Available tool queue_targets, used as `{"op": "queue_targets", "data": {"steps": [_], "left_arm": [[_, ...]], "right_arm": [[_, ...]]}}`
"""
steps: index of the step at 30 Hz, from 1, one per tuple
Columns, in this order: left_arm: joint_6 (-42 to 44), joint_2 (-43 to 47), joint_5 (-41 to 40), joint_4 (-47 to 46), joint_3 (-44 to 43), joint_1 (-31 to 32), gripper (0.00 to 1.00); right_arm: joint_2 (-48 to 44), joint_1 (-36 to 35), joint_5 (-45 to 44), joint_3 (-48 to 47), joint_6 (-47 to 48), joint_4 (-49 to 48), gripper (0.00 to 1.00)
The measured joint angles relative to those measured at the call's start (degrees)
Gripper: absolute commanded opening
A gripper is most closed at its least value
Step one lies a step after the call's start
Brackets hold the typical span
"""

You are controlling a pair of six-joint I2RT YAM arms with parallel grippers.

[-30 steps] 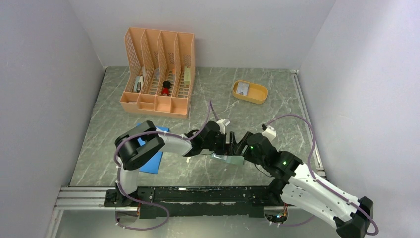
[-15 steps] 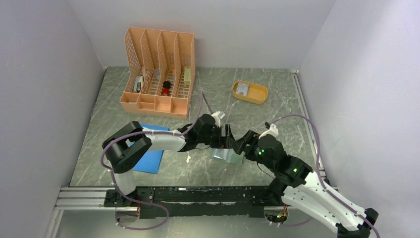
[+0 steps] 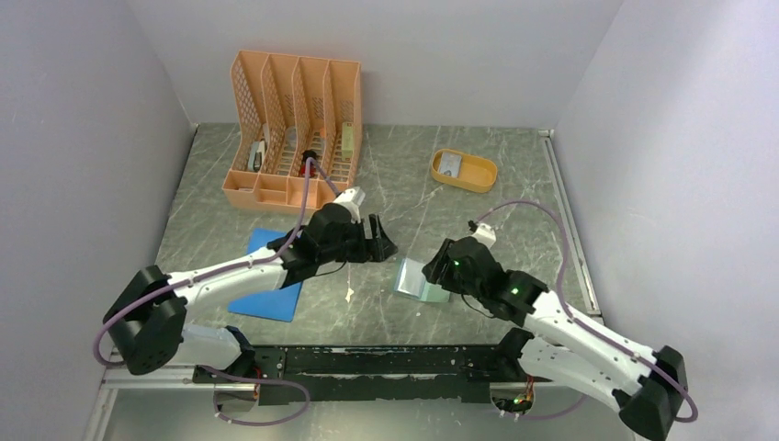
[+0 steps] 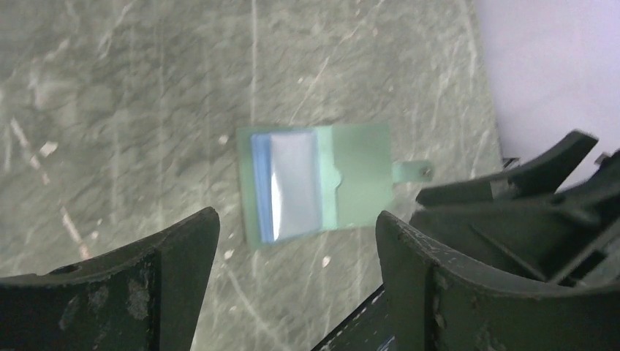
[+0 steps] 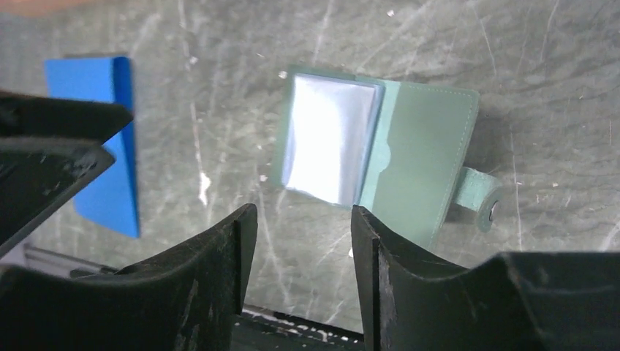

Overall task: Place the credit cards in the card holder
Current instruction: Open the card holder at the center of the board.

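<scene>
The card holder (image 3: 418, 278) is a sage-green wallet lying open and flat on the table, its pale blue-clear pockets up and its snap tab out to one side. It also shows in the left wrist view (image 4: 316, 184) and the right wrist view (image 5: 380, 150). My left gripper (image 3: 381, 241) is open and empty, above and just to the left of it. My right gripper (image 3: 439, 266) is open and empty, hovering just over its right side. One pale credit card (image 3: 449, 163) lies in the yellow tray. I cannot tell whether a card sits in the pockets.
The mustard-yellow oval tray (image 3: 478, 175) stands at the back right. An orange mesh file organiser (image 3: 294, 138) with small items stands at the back left. A flat blue pad (image 3: 276, 287) lies left of the wallet, partly under my left arm, and shows in the right wrist view (image 5: 102, 139).
Both grippers were close together at the wallet. My left arm has pulled up and to the left, the right has backed off slightly, and the wallet now lies open on the table.
</scene>
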State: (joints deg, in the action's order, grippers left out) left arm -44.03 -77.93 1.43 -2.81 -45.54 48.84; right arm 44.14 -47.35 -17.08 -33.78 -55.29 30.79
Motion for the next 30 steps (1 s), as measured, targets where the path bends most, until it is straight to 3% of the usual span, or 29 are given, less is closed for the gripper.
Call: {"op": "queue_targets", "data": {"steps": [5,13,30], "left_arm": [[0.6,1.6,-0.1,0.2,6.1,0.0,0.78],[0.6,-5.0,3.0,-2.1,9.1,0.0,0.75],[-0.6,-16.1,10.2,-13.8,7.5,0.0,0.65]], "right_arm": [[7.7,1.2,1.5,3.0,1.2,-5.7,0.41],[15.0,7.0,3.9,8.9,3.9,-12.1,0.31],[20.5,10.7,7.7,12.8,4.4,-24.6,0.24]]}}
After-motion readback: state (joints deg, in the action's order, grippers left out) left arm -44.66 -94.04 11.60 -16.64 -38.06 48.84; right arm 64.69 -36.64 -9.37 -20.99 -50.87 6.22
